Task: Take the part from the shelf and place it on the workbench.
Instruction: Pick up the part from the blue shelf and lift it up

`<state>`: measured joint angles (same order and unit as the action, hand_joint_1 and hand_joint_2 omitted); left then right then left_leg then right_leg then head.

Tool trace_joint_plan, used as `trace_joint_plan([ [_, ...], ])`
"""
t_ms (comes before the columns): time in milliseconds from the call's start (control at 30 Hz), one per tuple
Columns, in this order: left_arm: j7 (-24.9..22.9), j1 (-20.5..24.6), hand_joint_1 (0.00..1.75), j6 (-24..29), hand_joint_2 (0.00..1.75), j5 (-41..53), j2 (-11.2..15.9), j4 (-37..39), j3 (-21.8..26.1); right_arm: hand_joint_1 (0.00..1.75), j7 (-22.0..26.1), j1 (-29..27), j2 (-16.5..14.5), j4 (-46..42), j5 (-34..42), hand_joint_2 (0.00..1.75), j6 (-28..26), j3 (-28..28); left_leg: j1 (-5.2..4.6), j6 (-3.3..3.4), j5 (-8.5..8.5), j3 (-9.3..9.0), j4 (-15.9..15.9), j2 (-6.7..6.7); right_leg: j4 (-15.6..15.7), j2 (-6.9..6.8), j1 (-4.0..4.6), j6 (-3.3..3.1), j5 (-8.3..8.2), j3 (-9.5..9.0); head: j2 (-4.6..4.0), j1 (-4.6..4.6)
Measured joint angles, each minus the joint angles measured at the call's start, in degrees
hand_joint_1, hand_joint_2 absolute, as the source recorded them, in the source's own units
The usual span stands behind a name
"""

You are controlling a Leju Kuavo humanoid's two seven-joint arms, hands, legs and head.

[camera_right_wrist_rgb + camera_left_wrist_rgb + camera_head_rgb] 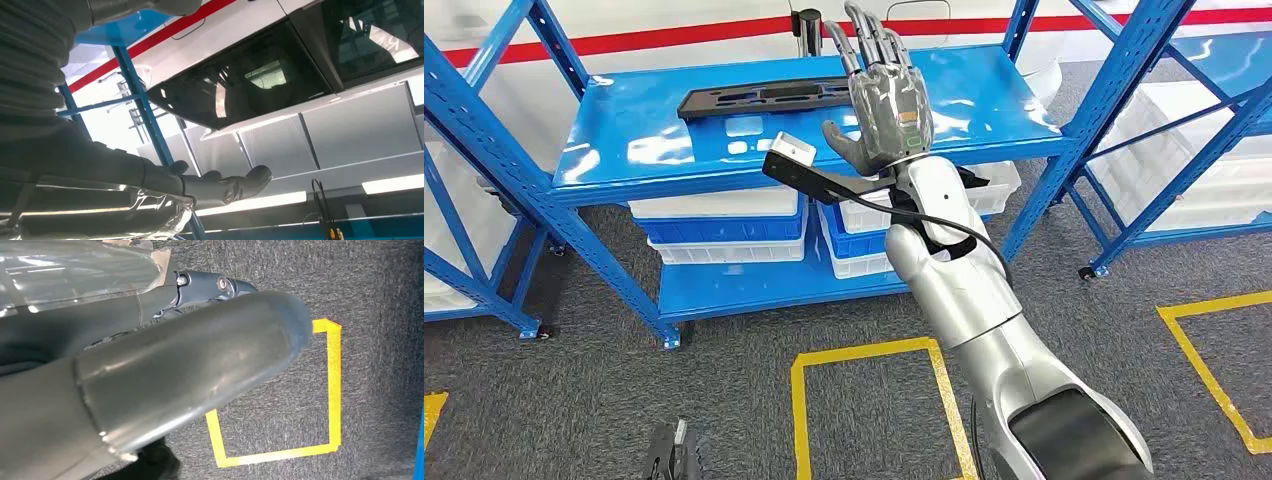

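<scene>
A long flat black part (764,98) lies on the top board of the blue shelf (624,160), towards its back. My right hand (882,95) is raised in front of the shelf just right of the part, fingers spread and pointing up, holding nothing and not touching the part. In the right wrist view the right hand (220,186) reaches out with empty fingers against the ceiling and a blue post. My left hand (150,385) hangs low over the grey carpet; its thick thumb covers the fingers, so their state is unclear.
White and blue bins (724,225) sit on the shelf's lower board. More blue racks stand at left (474,200) and right (1164,120). Yellow tape squares (869,400) mark the grey carpet in front of the shelf.
</scene>
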<state>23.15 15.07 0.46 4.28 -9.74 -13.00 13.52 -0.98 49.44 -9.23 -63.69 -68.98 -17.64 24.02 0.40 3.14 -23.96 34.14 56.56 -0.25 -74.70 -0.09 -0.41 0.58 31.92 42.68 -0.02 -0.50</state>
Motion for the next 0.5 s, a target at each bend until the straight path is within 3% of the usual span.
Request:
trace_joint_plan([
  [100, 0.0, 0.0, 0.0, 0.0, 0.0, 0.0, 0.0, 0.0, 0.0, 0.0, 0.0, -0.2, 0.2, 0.1, 0.0, 1.75, 0.0, 0.0, -0.01, -0.09, -0.07, -0.06, 0.0, -0.26, 1.5, 0.0, 0.0, 0.82, -1.44, -0.29, 0.0, 0.04],
  [167, 0.0, 0.0, 0.0, 0.0, 0.0, 0.0, 0.0, 0.0, 0.0, 0.0, 0.0, -0.1, 0.2, 0.1, 0.0, 1.75, 0.0, 0.0, -0.01, -0.35, -0.24, -0.21, 0.1, -0.5, 9.5, -0.01, -0.06, 1.55, -4.84, -3.9, 0.0, 0.09],
  [200, 0.0, 0.0, 0.0, 0.0, 0.0, 0.0, 0.0, 0.0, 0.0, 0.0, 0.0, -0.1, 0.2, 0.1, 0.0, 1.75, 0.0, 0.0, -0.17, -0.58, -0.41, -0.18, 0.3, -0.59, 13.4, 0.01, -0.06, 1.56, -6.36, -5.82, 0.0, 0.09],
  [267, 0.0, 0.0, 0.0, 0.0, 0.0, 0.0, 0.0, 0.0, 0.1, 0.0, 0.2, 0.0, 0.2, 0.1, 0.1, 1.75, 0.0, 0.0, -0.35, -1.06, -0.69, -0.01, 0.6, -0.69, 17.3, 0.04, -0.09, 1.04, -7.74, -7.67, 0.0, 0.07],
  [400, 0.4, 0.0, 0.0, 0.0, 0.0, 0.0, 0.0, -0.1, 0.7, 0.0, 0.9, 0.5, -0.1, 0.3, 0.7, 1.75, -0.2, 0.0, -0.02, -2.28, -2.02, 0.63, 2.1, -0.55, 17.8, 0.07, -0.6, -0.36, -7.97, -8.06, 0.0, -0.11],
  [433, 0.5, 0.0, 0.0, 0.0, 0.0, 0.0, 0.0, -0.2, 1.0, 0.0, 1.1, 0.6, -0.3, 0.4, 0.9, 1.75, -0.3, 0.0, 0.12, -2.68, -3.3, 1.67, 4.4, -0.42, 17.9, 0.08, -0.84, -0.62, -7.98, -8.22, 0.0, -0.26],
  [500, 0.5, -0.1, 0.0, -0.1, 0.0, 0.0, 0.0, -0.2, 1.3, 0.0, 1.2, 0.8, -0.7, 0.6, 1.0, 1.75, -0.4, 0.1, 0.47, -3.4, -6.58, 5.44, 11.8, -0.19, 17.9, 0.09, -0.86, -0.95, -7.8, -8.34, 0.0, -0.54],
])
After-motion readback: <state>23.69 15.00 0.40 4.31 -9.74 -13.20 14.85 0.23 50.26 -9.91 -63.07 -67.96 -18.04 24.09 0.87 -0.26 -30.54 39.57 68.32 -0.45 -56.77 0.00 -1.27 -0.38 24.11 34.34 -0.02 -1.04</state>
